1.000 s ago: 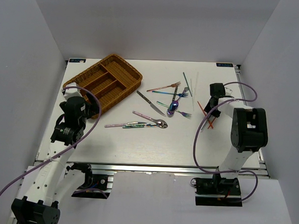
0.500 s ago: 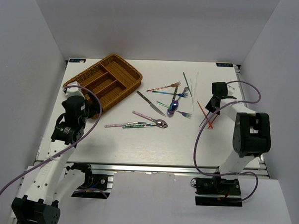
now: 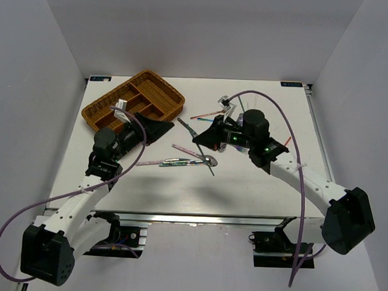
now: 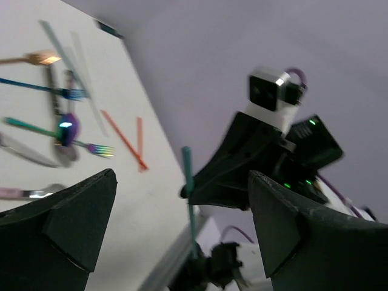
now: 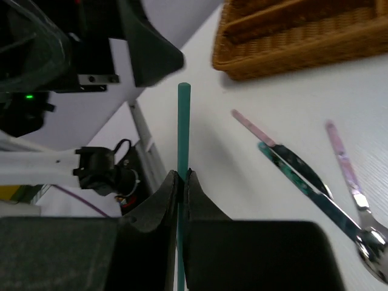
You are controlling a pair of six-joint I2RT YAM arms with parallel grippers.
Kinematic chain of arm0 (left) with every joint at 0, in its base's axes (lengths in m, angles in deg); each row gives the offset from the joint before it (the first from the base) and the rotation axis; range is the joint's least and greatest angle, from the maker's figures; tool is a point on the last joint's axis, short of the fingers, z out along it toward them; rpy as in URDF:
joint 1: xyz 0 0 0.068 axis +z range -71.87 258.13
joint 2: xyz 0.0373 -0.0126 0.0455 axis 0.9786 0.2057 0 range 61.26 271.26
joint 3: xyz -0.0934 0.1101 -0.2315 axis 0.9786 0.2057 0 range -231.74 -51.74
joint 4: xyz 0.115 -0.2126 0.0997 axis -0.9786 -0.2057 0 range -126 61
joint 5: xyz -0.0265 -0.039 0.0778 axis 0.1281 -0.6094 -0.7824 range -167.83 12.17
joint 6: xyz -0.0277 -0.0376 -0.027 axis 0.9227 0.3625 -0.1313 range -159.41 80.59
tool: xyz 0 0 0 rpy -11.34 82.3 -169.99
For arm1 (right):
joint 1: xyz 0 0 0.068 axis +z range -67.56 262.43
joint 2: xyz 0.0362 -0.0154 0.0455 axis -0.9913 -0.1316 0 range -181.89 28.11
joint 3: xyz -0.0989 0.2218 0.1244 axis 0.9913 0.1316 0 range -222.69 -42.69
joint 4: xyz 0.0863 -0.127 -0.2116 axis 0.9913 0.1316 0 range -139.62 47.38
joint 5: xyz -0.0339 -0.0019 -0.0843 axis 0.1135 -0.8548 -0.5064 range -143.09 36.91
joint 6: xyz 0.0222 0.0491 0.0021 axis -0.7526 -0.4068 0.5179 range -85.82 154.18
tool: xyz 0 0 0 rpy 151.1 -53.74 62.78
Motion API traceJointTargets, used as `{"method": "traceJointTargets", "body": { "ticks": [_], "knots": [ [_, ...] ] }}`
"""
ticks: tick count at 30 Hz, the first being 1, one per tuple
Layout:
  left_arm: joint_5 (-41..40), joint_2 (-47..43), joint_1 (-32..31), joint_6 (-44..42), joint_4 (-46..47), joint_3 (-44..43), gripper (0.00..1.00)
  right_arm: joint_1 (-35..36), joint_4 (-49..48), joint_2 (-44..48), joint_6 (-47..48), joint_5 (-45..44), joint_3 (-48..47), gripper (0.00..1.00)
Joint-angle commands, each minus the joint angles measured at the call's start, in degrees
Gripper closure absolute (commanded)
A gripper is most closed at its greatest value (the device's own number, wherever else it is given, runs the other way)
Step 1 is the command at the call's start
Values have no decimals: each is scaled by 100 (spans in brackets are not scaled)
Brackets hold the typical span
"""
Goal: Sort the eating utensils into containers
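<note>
My right gripper [image 3: 198, 138] is shut on a green chopstick [image 5: 183, 121], held in the air over the table's middle; the stick also shows in the top view [image 3: 210, 167]. My left gripper [image 3: 166, 128] is open and empty, pointing at the right gripper from close by. In the left wrist view the chopstick [image 4: 188, 176] stands between my open fingers [image 4: 73, 218], farther off. The wicker tray [image 3: 149, 74] sits at the back left. A pink spoon [image 3: 195, 154] and pink and green handled pieces [image 3: 169, 162] lie in the middle.
More utensils lie at the back right, partly hidden by the right arm: a rose-gold fork [image 3: 208, 112], an iridescent fork [image 4: 91, 147] and red chopsticks [image 4: 124, 139]. A silver knife [image 3: 184, 124] lies between the grippers. The tray's near wall [image 5: 303, 57] shows in the right wrist view.
Both arms have swung in to the table's middle. The right gripper has come left from the right side, now holding the green chopstick. The left gripper has left the tray's side and faces the right gripper.
</note>
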Motion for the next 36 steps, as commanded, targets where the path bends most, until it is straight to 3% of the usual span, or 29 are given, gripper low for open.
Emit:
{"method": "traceJointTargets", "body": {
  "ticks": [1, 4, 10, 17, 23, 29, 32, 34, 36],
  "knots": [
    [607, -105, -386, 646, 1599, -15, 2, 161, -810, 114, -261, 305, -69, 100],
    [493, -87, -676, 628, 1820, 108, 3, 345, -415, -80, -217, 217, -420, 100],
    [71, 9, -967, 136, 1311, 126, 13, 592, -361, -247, -349, 50, -570, 100],
    [-412, 63, -1055, -601, 152, -93, 22, 653, -247, -125, -349, -518, -579, 100],
    [-422, -78, -1064, -761, -105, -173, 17, 680, -45, 87, -235, -1382, -509, 100],
    [-492, 123, -1064, -787, -26, -234, 16, 899, -54, -229, 20, -566, -799, 100],
    [-483, 238, -1064, -726, 185, -295, 27, 1066, 69, -291, 143, -600, -887, 100],
    [-509, 282, -1064, -726, 203, -357, 44, 1093, 43, -274, 126, -601, -869, 100],
    [-562, 308, -1064, -743, 194, -375, 52, 1101, 52, -247, 134, -653, -878, 100]
  ]
}}
